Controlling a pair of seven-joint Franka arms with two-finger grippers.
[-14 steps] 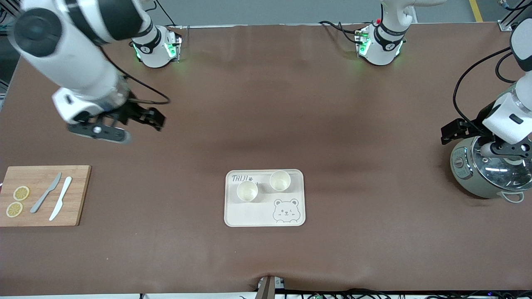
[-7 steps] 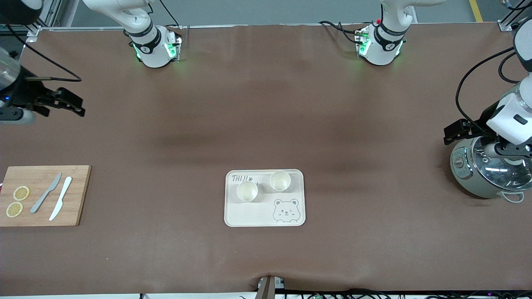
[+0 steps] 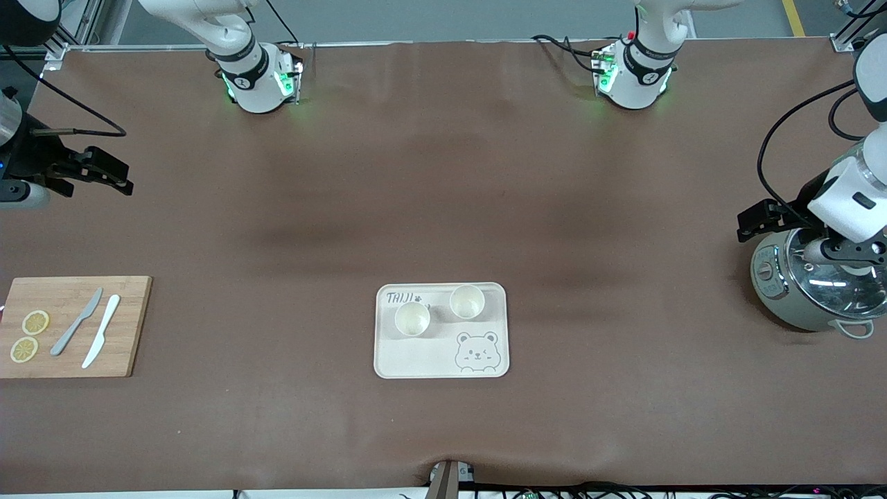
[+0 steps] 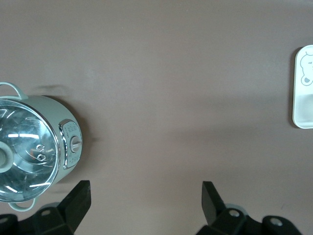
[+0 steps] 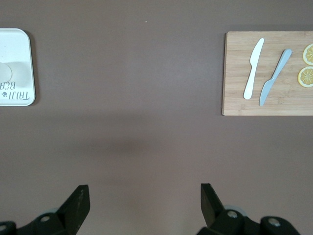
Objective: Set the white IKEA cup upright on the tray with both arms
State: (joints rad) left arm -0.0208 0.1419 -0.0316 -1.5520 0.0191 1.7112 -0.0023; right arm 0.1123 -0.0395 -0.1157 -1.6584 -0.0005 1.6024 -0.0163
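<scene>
Two white cups (image 3: 412, 319) upright on cream rectangular tray (image 3: 441, 360); right claw (image 3: 90, 173) withdrawn since, left claw (image 3: 762, 220) over pot, both released.

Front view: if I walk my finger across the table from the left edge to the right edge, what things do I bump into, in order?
Lemon slices → grey knife → white knife, all on the cutting board → tray with two cups → rice cooker.
</scene>
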